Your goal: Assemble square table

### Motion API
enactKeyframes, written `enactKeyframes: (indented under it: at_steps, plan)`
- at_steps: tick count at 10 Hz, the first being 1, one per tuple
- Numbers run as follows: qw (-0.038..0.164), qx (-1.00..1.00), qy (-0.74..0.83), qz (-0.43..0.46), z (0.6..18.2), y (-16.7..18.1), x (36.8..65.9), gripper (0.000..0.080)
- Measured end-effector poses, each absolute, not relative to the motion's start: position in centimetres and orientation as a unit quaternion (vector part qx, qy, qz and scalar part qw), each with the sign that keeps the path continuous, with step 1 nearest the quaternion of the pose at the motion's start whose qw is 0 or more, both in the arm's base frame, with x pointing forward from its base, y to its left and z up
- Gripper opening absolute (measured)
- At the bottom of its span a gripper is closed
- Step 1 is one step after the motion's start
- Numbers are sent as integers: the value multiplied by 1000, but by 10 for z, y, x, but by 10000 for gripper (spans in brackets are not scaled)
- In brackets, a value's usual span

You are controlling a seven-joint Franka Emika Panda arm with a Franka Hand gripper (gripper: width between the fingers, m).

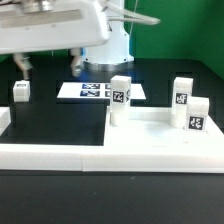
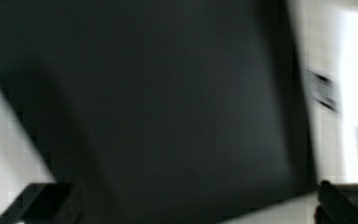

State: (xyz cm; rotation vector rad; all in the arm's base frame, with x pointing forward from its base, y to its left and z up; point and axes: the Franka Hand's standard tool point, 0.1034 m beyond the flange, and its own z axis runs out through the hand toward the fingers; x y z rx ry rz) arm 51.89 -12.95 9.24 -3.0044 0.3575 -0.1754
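Hovering above the dark table (image 1: 60,120), the fingers (image 1: 48,64) stand wide apart, empty, well apart from the legs (image 1: 120,100)

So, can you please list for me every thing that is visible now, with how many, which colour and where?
tabletop: one, white, low, on the exterior view's right half of the table
legs: four, white with black tags; one alone at the exterior view's left, three at the tabletop, whether on it or behind it I cannot tell
border rail: one, white, long, along the near edge
marker board: one, white with black tags, flat at the back
table: one, black, under everything
arm: one, white, above the back of the scene
pincer: one, dark fingers, open, holding nothing, above the table
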Motion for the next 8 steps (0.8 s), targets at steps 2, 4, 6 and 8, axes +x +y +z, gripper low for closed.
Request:
enactKeyframes:
  at_steps: [2,4,6,8]
  plan:
    - [37,-995,73,-65,90,-142,513,649]
    - [33,-996,47,-64,89,-144,512,649]
    - [36,-997,47,-52,88,-141,511,649]
    - [55,-997,49,31,73,-148,477,649]
